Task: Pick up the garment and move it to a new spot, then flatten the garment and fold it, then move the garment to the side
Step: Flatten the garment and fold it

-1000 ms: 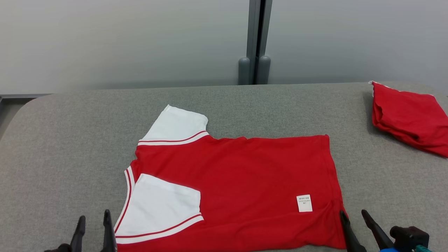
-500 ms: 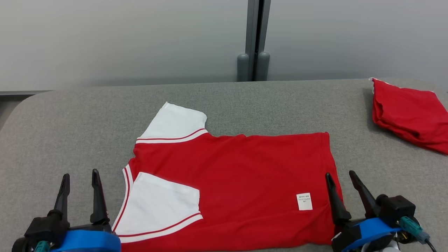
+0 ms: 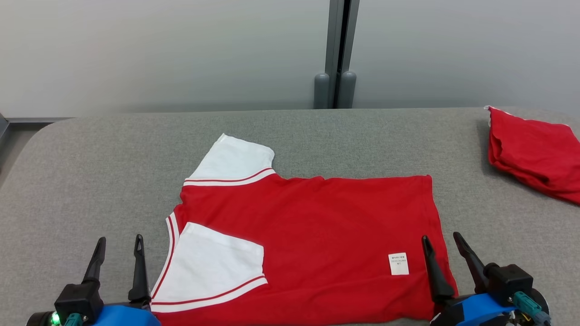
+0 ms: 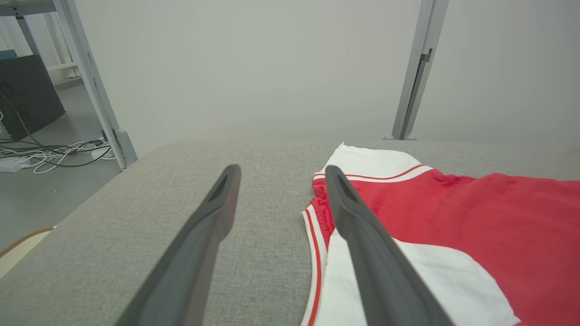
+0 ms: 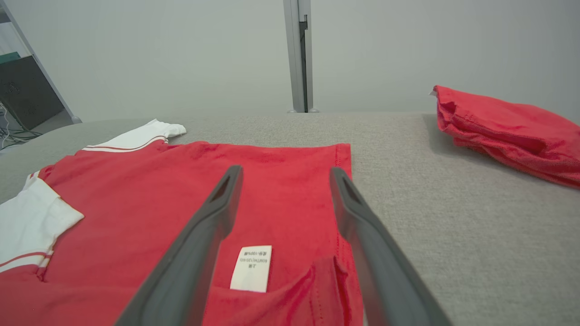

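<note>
The garment (image 3: 312, 231) is a red shirt with white sleeves and a small white label (image 3: 398, 263), lying flat and partly folded on the grey padded table (image 3: 90, 181). Its near sleeve (image 3: 213, 267) is folded over the body. My left gripper (image 3: 118, 239) stands open just left of that sleeve, above the bare table; in the left wrist view the garment (image 4: 453, 217) lies to the right of the left gripper (image 4: 281, 170). My right gripper (image 3: 440, 237) is open over the shirt's right hem, near the label (image 5: 251, 268) on the garment (image 5: 181, 190); the right gripper (image 5: 284, 170) holds nothing.
A second red garment (image 3: 534, 151), folded, lies at the table's far right edge, also seen as a red bundle (image 5: 503, 127). A grey wall with a vertical post (image 3: 337, 50) stands behind the table. Cables and a frame leg (image 4: 95, 90) are off the table's left.
Both grippers have risen into view from the bottom edge over the last second, still open. The camera has shifted slightly; the garment lies as before.
</note>
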Robot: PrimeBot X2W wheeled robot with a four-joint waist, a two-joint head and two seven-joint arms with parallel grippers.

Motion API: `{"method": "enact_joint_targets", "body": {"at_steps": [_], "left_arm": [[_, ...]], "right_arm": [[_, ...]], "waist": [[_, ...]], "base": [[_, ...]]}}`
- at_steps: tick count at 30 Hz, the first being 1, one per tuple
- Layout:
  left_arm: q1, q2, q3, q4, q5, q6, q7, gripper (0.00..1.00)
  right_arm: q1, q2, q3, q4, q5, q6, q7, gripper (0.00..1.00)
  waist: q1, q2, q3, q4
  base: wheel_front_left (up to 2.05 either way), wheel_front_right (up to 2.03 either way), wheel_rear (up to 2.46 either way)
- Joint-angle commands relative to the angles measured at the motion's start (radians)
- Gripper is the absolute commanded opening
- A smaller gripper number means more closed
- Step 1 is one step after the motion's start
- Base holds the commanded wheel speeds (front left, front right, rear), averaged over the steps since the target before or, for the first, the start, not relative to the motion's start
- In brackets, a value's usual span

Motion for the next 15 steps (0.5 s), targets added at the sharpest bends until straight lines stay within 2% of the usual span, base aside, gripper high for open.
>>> {"method": "enact_joint_targets", "body": {"at_steps": [1, 15], "left_arm": [[0.009, 0.002, 0.008, 0.004, 0.004, -0.001, -0.002, 1.0], [0.029, -0.003, 0.009, 0.009, -0.007, -0.001, -0.002, 1.0]], "right_arm": [[0.012, 0.002, -0.006, -0.001, -0.01, 0.0, -0.005, 1.0], [0.045, 0.003, -0.001, 0.011, 0.008, 0.0, -0.005, 1.0]], "waist": [[0.0, -0.0002, -0.007, 0.002], [0.0, -0.0002, -0.036, 0.01]], "base": [[0.0, 0.0, 0.0], [0.0, 0.0, 0.0]]}}
